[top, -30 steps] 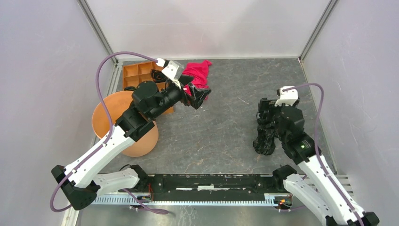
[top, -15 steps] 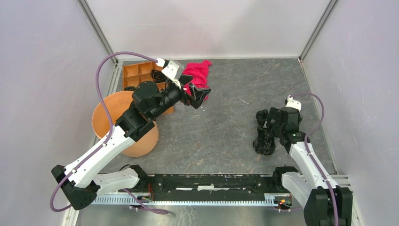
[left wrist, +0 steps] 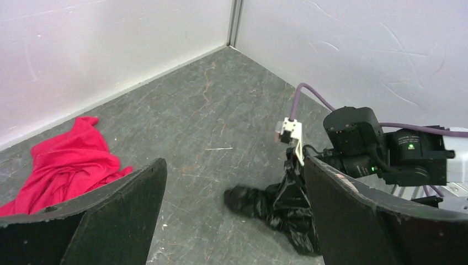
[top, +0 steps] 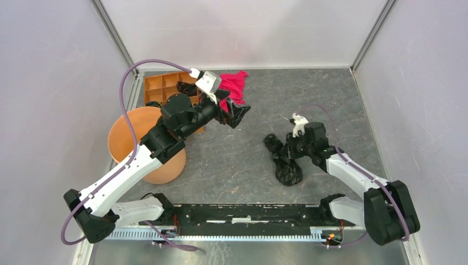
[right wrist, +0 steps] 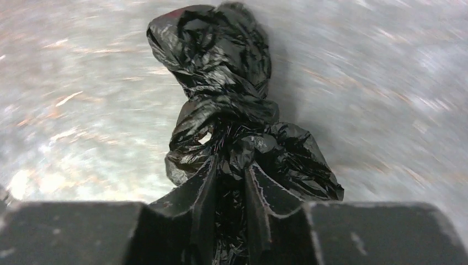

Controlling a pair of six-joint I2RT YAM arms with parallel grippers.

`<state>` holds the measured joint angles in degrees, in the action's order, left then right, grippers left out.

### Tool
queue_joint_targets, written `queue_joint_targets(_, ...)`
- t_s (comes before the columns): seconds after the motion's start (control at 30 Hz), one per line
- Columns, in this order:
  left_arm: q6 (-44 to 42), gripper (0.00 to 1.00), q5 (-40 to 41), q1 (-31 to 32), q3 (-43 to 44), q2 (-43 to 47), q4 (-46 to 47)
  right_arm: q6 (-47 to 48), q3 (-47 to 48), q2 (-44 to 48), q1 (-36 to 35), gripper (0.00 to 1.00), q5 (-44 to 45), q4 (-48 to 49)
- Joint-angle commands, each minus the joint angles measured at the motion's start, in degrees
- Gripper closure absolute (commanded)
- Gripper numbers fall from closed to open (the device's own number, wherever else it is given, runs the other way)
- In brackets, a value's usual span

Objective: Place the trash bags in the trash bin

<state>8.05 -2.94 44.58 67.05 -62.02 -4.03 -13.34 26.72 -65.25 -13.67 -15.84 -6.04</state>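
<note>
On the desk (top: 331, 99), hold the soft, slippery bag (right wrist: 221, 105) by its scrunched neck, right fingers (right wrist: 201, 190) squeezing it, left fingers (left wrist: 110, 215) spread empty.

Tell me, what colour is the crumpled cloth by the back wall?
The crumpled cloth is plain red-pink, clearest in the left wrist view.

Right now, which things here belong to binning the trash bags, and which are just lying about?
Job: trash bag, clamped in the right gripper; trash bin; black lump on the tray, perhaps another bag.
Lying about: red cloth; orange tray.
</note>
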Motion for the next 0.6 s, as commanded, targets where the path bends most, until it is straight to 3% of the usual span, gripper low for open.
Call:
queue_joint_targets(0.0, 3.04, 0.0, 2.06, 0.49, -0.69, -1.85, 3.51, 2.94, 6.13, -0.35, -7.89, 0.77, -6.1, 5.57)
queue_joint_targets(0.1, 9.36, 0.0, 6.95, 0.6, -0.8, -5.22, 2.37, 2.94, 5.65, 1.76, -8.11, 0.98, -5.94, 8.05)
queue_joint_targets(0.13, 12.32, 0.0, 7.47, 0.68, -0.28, -7.04, 1.25, 2.78, 5.41, 2.6, -8.04, 0.99, -5.65, 8.51)
queue_joint_targets(0.27, 18.63, 0.0, 4.0, 0.64, 3.83, -14.98, -4.89, 1.43, 4.32, 4.72, -8.06, 1.0, -6.93, 10.39)
queue_joint_targets(0.43, 23.66, 0.0, -5.95, 0.6, 2.44, -21.11, -2.05, -0.1, 2.98, 7.25, -8.09, 1.0, -6.95, 11.84)
queue_joint_targets(0.57, 27.38, 0.0, -8.2, 0.6, 1.89, -25.49, -2.31, -0.89, 3.23, 9.06, -8.01, 1.0, -5.39, 11.73)
